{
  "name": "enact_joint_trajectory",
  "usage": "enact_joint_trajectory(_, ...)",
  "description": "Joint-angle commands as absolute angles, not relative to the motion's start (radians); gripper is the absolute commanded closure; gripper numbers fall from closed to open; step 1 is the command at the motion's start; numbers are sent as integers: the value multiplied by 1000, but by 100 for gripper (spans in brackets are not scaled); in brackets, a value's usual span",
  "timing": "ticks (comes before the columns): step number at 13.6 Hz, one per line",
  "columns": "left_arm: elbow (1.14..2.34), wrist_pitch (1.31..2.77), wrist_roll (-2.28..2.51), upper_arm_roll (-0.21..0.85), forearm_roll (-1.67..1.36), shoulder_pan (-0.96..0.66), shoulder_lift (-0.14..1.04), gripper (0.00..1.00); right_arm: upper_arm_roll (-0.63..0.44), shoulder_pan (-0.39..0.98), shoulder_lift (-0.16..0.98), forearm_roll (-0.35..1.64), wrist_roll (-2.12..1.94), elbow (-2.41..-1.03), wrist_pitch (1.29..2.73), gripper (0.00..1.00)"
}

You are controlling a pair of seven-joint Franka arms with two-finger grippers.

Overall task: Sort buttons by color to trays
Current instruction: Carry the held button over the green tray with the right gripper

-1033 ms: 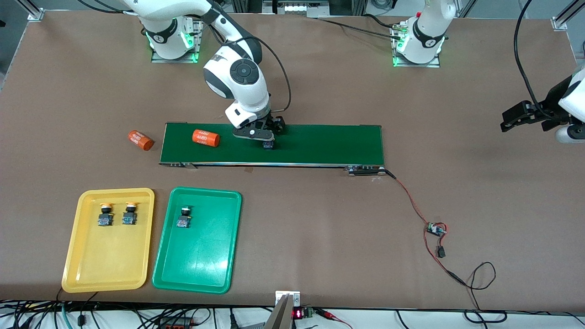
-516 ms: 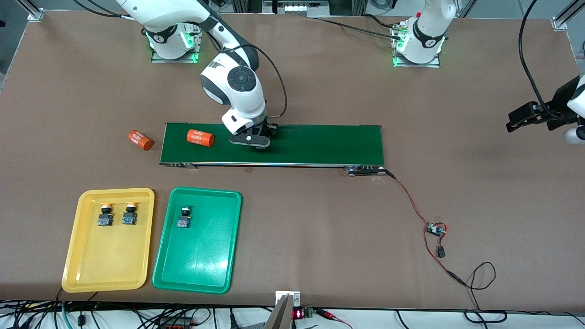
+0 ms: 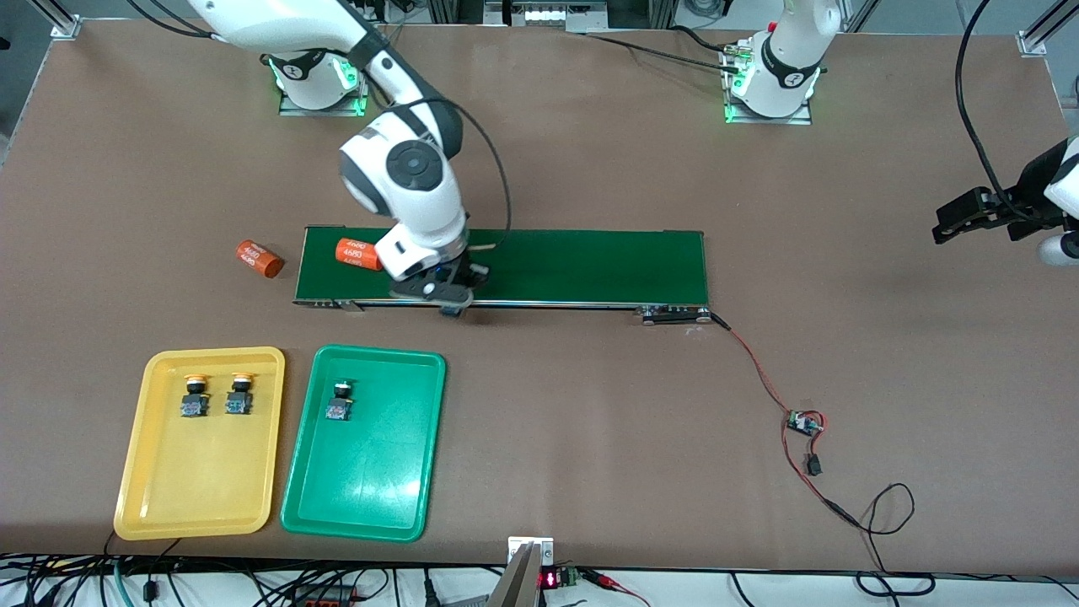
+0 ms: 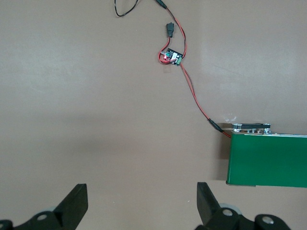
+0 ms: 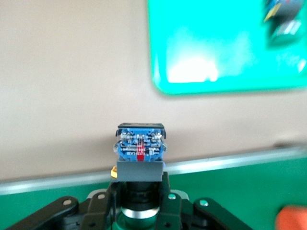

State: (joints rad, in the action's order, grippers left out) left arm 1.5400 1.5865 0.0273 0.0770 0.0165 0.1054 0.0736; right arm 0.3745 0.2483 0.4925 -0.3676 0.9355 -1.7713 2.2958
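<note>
My right gripper is shut on a green-capped button and holds it over the near edge of the conveyor belt. In the right wrist view the button's blue body sticks out past the fingers. The yellow tray holds two yellow buttons. The green tray holds one green button; that tray also shows in the right wrist view. My left gripper is open and empty over bare table at the left arm's end, as the left wrist view shows.
One orange cylinder lies on the belt beside my right wrist. Another orange cylinder lies on the table off the belt's end. A small circuit board with red and black wires runs from the belt's other end.
My right gripper has lifted the button off the belt and carried it toward the front camera and the trays. The orange cylinder on the belt has drifted toward the right arm's end.
</note>
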Motion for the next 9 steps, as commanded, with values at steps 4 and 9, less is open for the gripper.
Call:
enact_joint_trajectory(4,1554,1586,14,110,8,100,51,0,223,253,662,-374,707,-1531,2295,85)
enact_joint_trajectory(9,1554,1583,14,110,8,107,51,0,167,253,793,-380,686,-1427,2400,85)
